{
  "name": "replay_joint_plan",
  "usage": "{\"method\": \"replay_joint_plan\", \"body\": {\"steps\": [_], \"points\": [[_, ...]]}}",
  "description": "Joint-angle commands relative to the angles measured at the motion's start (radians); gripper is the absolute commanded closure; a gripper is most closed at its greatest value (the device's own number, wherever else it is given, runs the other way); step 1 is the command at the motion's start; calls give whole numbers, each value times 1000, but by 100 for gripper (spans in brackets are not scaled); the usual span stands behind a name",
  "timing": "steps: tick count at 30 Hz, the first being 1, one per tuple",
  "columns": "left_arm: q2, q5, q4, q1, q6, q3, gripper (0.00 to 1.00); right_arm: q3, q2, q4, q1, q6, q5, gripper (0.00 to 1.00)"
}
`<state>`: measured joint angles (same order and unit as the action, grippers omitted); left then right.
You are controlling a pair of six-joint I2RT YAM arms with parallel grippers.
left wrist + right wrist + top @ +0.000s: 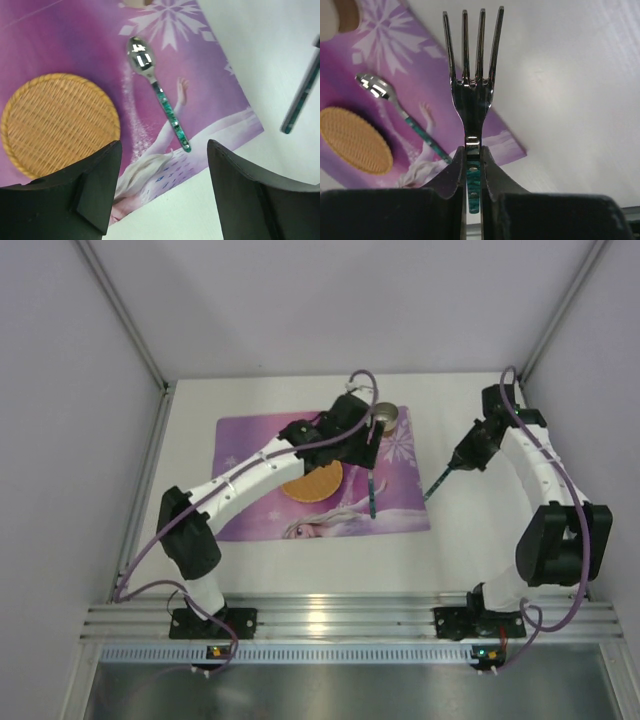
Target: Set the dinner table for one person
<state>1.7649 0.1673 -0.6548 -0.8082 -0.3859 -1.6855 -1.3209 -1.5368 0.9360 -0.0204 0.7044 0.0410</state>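
dinner table [470, 540]: the white tabletop is spread under both arms, with the purple placemat [260, 440] laid on its middle.
right gripper [472, 157]: its jaws are clamped tight on the handle of the fork [472, 95], tines pointed outward. The fork is held over bare tabletop, just right of the placemat.
left gripper [162, 165]: its fingers are held wide apart above the placemat, and nothing is gripped.
spoon [160, 95]: it is laid on the placemat, near the round woven mat [60, 122] but not touching it.
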Motion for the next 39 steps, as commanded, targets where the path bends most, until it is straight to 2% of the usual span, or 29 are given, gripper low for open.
{"method": "replay_joint_plan", "body": {"steps": [1,9,17,20,21,23,26,33,34,38,39], "points": [[36,202,-5,-123,154,-66,26,-86,-29,63,106,66,150,100],[111,210,-16,-239,209,-167,28,-231,-65,73,240,116,292,100],[195,170,-91,-287,185,-276,28,-210,-57,64,264,119,356,100],[225,221,-121,-304,174,-298,34,-215,-51,66,266,112,373,100],[232,241,-135,-305,171,-318,42,-216,-49,66,264,112,379,100],[268,305,-193,-304,157,-342,50,-218,-42,67,266,113,405,100],[307,363,-256,-304,160,-384,51,-216,-33,70,266,113,431,100],[327,455,-276,-309,163,-395,51,-215,-29,78,264,101,464,100],[326,465,-275,-309,165,-396,53,-215,-29,80,264,99,467,100],[327,491,-276,-310,173,-402,82,-210,-39,81,264,89,477,100],[327,494,-276,-310,176,-404,86,-210,-42,81,264,89,482,100]]}}
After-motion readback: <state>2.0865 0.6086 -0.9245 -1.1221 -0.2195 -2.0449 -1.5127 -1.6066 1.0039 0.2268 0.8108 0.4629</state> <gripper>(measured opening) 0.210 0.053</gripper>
